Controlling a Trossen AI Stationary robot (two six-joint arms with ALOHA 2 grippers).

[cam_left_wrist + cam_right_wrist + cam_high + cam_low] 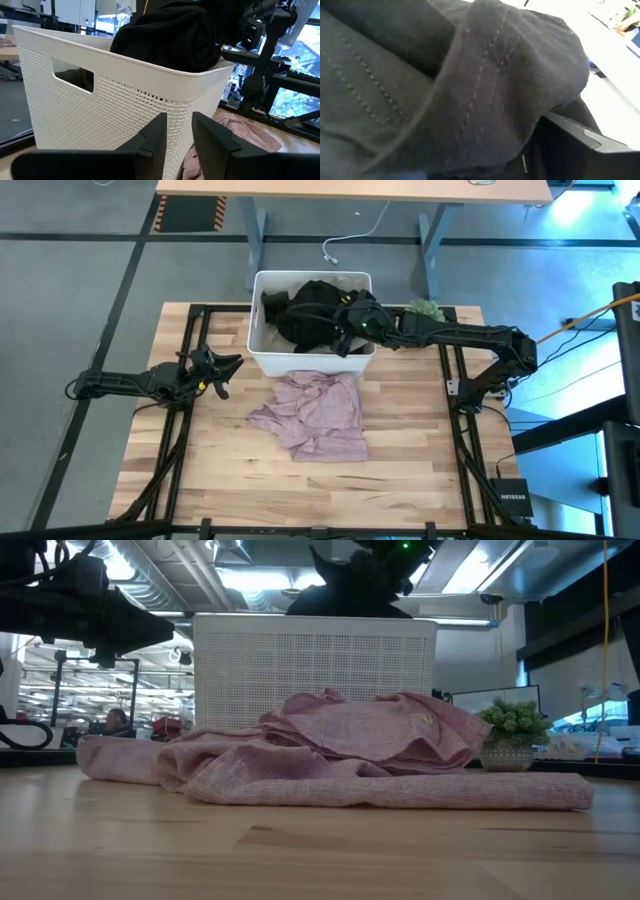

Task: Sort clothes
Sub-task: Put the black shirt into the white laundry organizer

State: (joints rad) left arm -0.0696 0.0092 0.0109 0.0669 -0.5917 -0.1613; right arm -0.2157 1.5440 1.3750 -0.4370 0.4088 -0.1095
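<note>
A white plastic tub [262, 340] stands at the table's far middle. A black garment [310, 310] is heaped in it and rises above its rim in the low view [345, 590]. My right gripper [348, 330] reaches over the tub from the right and is down in this black cloth. A mottled pink garment [315, 415] lies crumpled on the table just in front of the tub. My left gripper [226, 374] is open and empty, left of the tub's near left corner, above the table. The olive-green garment does not show. My right gripper is shut on the black garment over the tub, coming from the table's right. Seamed black folds [480, 100] drape over the one finger that shows [580, 145] and hide the place of contact. The cloth stands up in a peak [325, 565] above the tub's rim.
A small green plant [425, 308] stands right of the tub, under the right arm. A little light cloth [345, 280] shows at the tub's far wall. Black frame rails [190, 430] run along both table sides. Bare wood lies toward the near edge.
</note>
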